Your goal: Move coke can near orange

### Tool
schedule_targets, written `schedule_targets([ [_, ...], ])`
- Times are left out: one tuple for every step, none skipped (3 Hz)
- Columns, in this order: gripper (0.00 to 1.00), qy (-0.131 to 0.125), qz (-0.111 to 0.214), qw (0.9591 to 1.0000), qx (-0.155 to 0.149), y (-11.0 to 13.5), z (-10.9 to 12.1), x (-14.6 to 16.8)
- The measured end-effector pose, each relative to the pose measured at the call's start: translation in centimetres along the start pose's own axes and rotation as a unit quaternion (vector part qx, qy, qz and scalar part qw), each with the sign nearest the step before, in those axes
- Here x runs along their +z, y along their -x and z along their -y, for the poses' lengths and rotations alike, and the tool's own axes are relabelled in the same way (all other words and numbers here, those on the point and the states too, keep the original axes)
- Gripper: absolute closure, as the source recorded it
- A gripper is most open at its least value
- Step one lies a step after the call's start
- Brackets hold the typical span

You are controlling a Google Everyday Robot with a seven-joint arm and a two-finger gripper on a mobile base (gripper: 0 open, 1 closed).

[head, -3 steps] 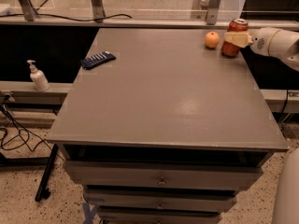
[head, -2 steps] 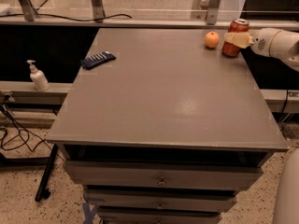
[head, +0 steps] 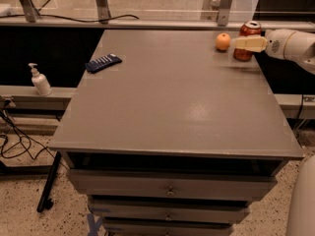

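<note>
The coke can (head: 249,30) is red with a silver top and stands upright at the far right of the grey table (head: 172,97). The orange (head: 223,42) lies just to the can's left, a small gap apart. My gripper (head: 243,43) reaches in from the right edge at the can's mid-height, and its cream tip crosses in front of the can. The white arm (head: 293,45) extends off the right side of the view.
A dark blue flat object (head: 103,62) lies at the table's far left. A white pump bottle (head: 40,80) stands on a ledge left of the table. Drawers (head: 170,191) sit under the tabletop. Cables lie on the floor at left.
</note>
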State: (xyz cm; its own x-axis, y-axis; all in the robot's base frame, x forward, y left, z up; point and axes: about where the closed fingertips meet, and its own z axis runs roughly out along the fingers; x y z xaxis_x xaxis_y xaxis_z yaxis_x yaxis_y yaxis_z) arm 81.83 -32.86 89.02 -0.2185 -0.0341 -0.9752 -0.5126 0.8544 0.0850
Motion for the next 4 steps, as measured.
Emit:
schedule_targets([
  [0.0,0.003,0.013,0.9998,-0.013,1.7,-0.2,-1.4],
  [0.0,-0.004,0.037,0.9986,-0.038,4.2,-0.2,-6.4],
  [0.0,-0.02,0.06,0.9948,-0.081,7.2,-1.0,-13.8],
  [0.0,-0.063,0.089,0.9873,-0.115,10.2,-2.3,-21.1],
])
